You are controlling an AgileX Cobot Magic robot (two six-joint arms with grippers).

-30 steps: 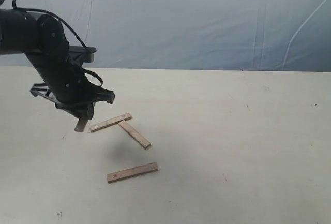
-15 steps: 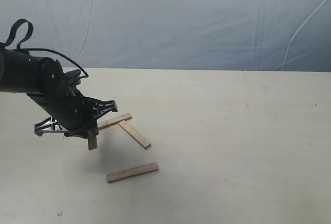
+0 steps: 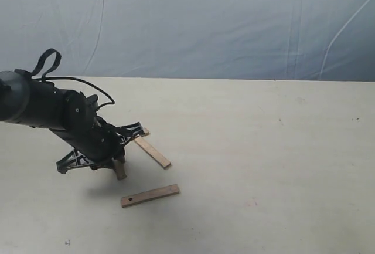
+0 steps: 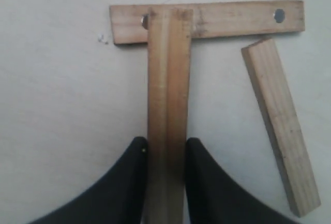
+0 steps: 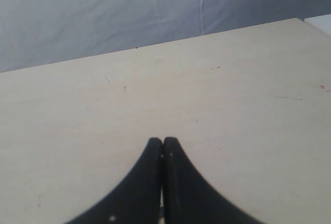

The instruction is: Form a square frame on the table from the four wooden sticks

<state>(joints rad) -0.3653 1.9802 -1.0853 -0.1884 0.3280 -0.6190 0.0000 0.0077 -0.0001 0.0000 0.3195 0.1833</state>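
My left gripper is shut on a wooden stick, held low over the table. In the left wrist view its far end overlaps one end of a stick with holes; I cannot tell whether they touch. A third stick lies slanted off the holed stick's other end. The holed stick is mostly hidden behind the arm in the exterior view. A fourth stick lies apart, nearer the front. My right gripper is shut on nothing above bare table and is out of the exterior view.
A grey-blue cloth backdrop hangs behind the table's far edge. The left arm's black body and cable lean in over the left side of the table. The table's corner shows in the right wrist view.
The left arm has come down and shifted right and forward with the stick in its grip, from hanging above the table to low beside the two lying sticks.
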